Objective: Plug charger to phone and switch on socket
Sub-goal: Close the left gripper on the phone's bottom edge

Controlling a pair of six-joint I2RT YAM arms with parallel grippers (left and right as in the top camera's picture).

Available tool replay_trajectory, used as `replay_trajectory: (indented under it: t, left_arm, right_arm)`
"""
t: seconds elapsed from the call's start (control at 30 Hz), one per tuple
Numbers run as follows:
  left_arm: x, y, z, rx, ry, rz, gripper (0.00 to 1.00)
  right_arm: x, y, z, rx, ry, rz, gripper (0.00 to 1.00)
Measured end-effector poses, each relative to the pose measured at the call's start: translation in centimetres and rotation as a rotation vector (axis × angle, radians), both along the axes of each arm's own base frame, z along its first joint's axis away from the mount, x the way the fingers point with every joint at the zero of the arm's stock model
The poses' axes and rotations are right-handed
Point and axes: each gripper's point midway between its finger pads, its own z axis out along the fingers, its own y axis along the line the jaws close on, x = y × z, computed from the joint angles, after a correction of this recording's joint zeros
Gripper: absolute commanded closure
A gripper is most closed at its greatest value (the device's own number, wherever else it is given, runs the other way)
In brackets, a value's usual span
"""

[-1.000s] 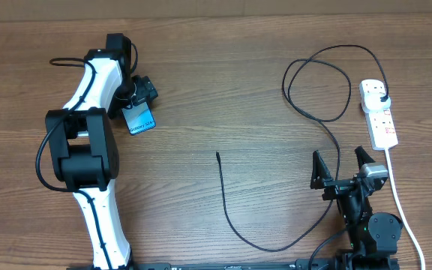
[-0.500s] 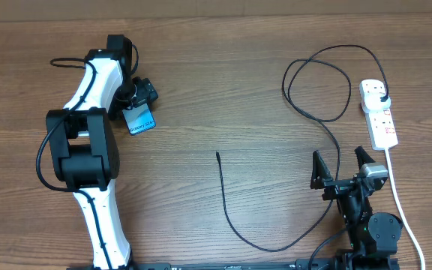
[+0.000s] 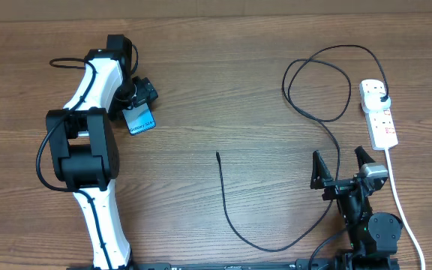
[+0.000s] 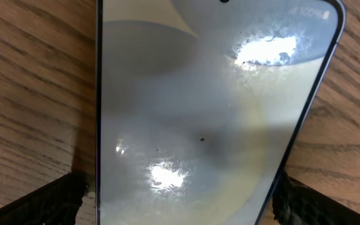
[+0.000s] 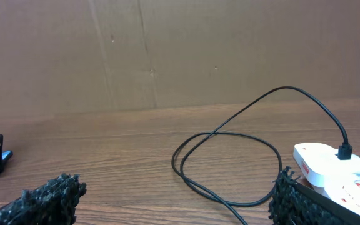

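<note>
The phone, blue-screened, lies at the back left on the wooden table. My left gripper is open over its upper end. In the left wrist view the phone's glaring screen fills the frame, with the left gripper's fingers beside its two long edges. The charger's connector tip lies loose mid-table. Its black cable curves down, then up into loops, and ends at the black plug seated in the socket at the right. My right gripper is open and empty, to the left of the socket. It points at the cable loops.
The socket's thick white cord runs down the right side past my right arm. The right wrist view shows the socket, the plug and a cardboard wall behind the table. My left arm lies along the left side.
</note>
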Motion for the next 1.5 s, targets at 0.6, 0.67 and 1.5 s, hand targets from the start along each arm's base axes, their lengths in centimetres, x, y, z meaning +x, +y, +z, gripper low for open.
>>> replay_trajectory:
  t: [0.6, 0.67, 1.5]
  left_arm:
    - [0.02, 0.07, 0.00, 0.004, -0.001, 0.001, 0.03]
    - [0.03, 0.10, 0.01, 0.006, -0.001, 0.001, 0.03]
    - [0.24, 0.19, 0.03, 0.011, -0.010, 0.002, 0.12]
  right_arm:
    - [0.00, 0.00, -0.01, 0.000, 0.000, 0.000, 0.00]
    - [0.00, -0.01, 0.01, 0.000, 0.000, 0.000, 0.00]
    - [0.00, -0.01, 0.00, 0.000, 0.000, 0.000, 0.00]
